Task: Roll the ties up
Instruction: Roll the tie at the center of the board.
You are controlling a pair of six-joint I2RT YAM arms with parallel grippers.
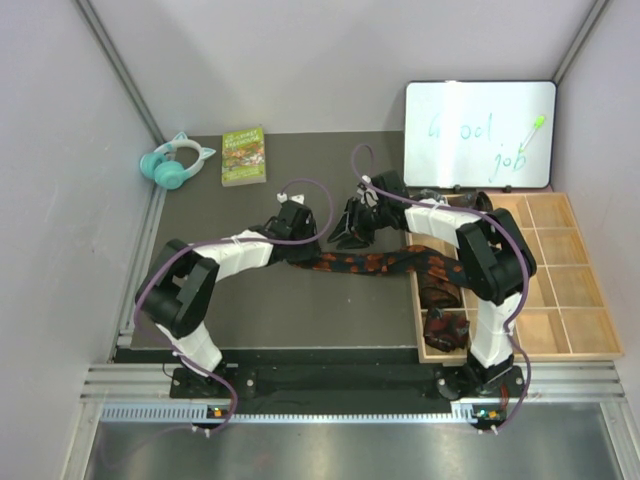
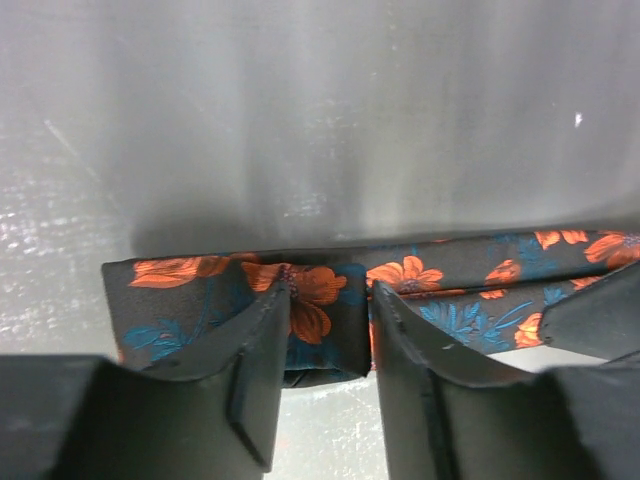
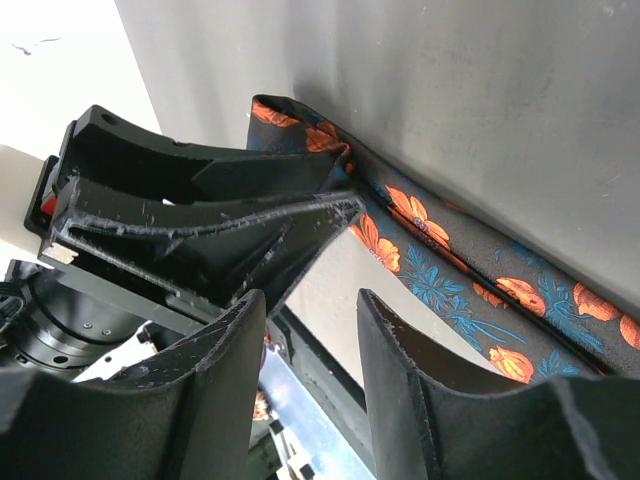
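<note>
Item 1: left tool [image 2: 330, 310], forearm reaching right to frame centre, jaws partly apart astride the floral tie [image 2: 450, 285] fold. Item 2: right tool [image 3: 312, 310], forearm reaching left, jaws apart, empty.

Top cam: black fabric tie with orange flowers [image 1: 370, 264] runs under right arm [image 1: 490, 260], so that stretch is hidden. Its left end is lost under left tool [image 1: 303, 250]. Dark fabric rolls [image 1: 446, 328] in wooden tray [image 1: 560, 300] half-covered by same arm. Title on green book [image 1: 243, 155] too small to read.

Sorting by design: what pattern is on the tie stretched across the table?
Tie: black with orange flowers and blue leaves; best in left wrist view.
</note>
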